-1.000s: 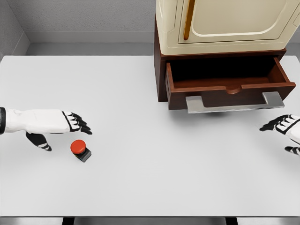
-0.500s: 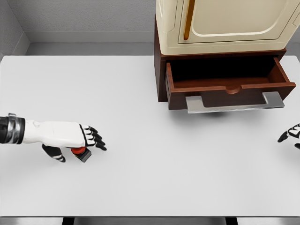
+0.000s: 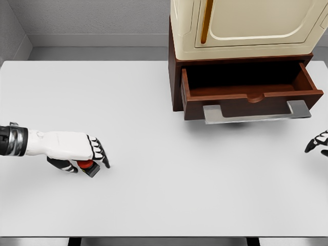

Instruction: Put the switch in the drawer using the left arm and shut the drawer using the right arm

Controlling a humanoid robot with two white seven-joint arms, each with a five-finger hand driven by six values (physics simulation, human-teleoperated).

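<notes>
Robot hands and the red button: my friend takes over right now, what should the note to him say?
Left hand: lowered over the red switch, fingers closing around it; the switch sits on the white table, not lifted.
Right hand: only fingertips show at the right edge, holding nothing, apart from the drawer.
Drawer: pulled open, nothing seen inside, metal handle facing front.
Done: nothing yet.
Left: grasp the switch, put it in the drawer, then push the drawer shut with the right hand.

Partly hidden beneath the left robot hand (image 3: pixel 82 151): the switch (image 3: pixel 88 166). Cut off at the edge right of the drawer (image 3: pixel 251 92): the right robot hand (image 3: pixel 319 144).
</notes>
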